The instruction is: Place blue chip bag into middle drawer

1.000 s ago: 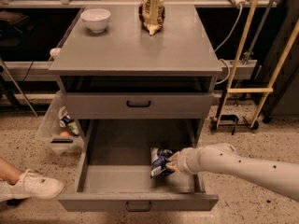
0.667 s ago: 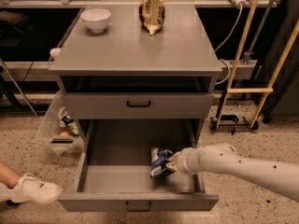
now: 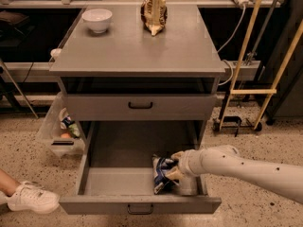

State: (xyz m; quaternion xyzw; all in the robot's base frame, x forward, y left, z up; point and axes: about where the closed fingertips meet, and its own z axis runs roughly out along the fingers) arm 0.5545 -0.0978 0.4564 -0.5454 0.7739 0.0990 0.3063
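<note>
almost nothing has shifted in the last second: the gripper still sits low in the near right corner of the open middle drawer, against the blue chip bag, which stands on the drawer's floor, so the placing looks nearly done. the gripper is letting go of the bag. the grey cabinet top holds a white bowl and a brown-and-gold bag at its far edge, and a white shoe rests on the speckled floor, near left.

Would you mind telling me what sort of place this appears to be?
Probably a lab or workshop: speckled floor, grey metal cabinet, cables behind. The hand is letting go of the blue chip bag inside the middle drawer.
</note>
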